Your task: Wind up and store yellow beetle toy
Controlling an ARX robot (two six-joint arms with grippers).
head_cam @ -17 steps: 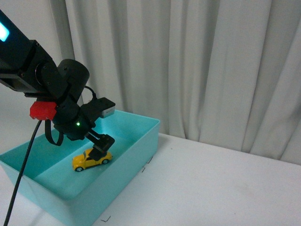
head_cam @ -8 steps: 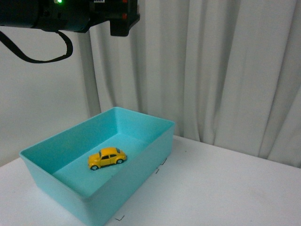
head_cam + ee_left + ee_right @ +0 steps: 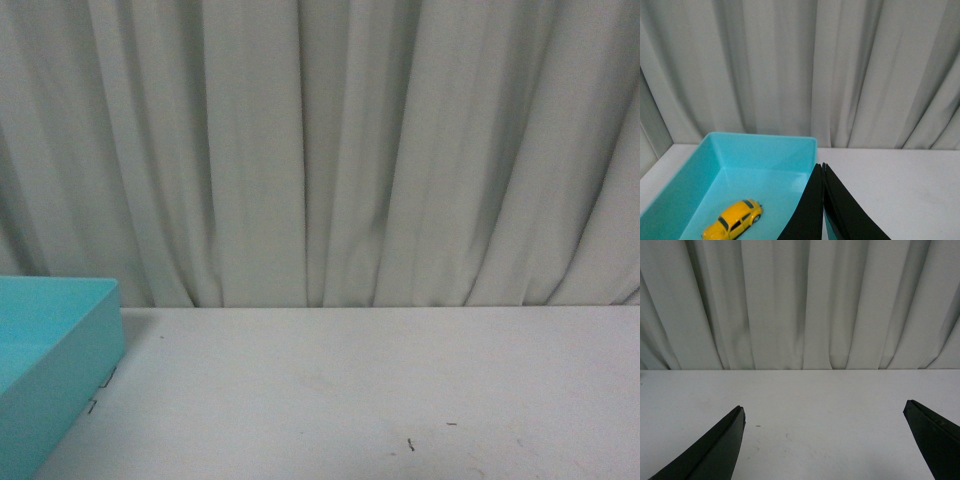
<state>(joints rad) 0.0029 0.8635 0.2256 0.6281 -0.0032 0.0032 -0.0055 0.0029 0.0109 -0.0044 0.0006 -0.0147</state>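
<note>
The left arm has gone from the front view. The left gripper (image 3: 823,172) hangs pressed together above the turquoise bin (image 3: 762,141), where the yellow beetle toy (image 3: 733,219) sits at about 7 o'clock on the floor. The right gripper (image 3: 824,415) is spread wide over the white table (image 3: 810,400).

The left end effector (image 3: 823,167) has its fingers pressed together, tips touching, holding nothing. The right end effector (image 3: 824,412) has its fingers spread wide apart, empty. Neither arm shows in the front view.
</note>
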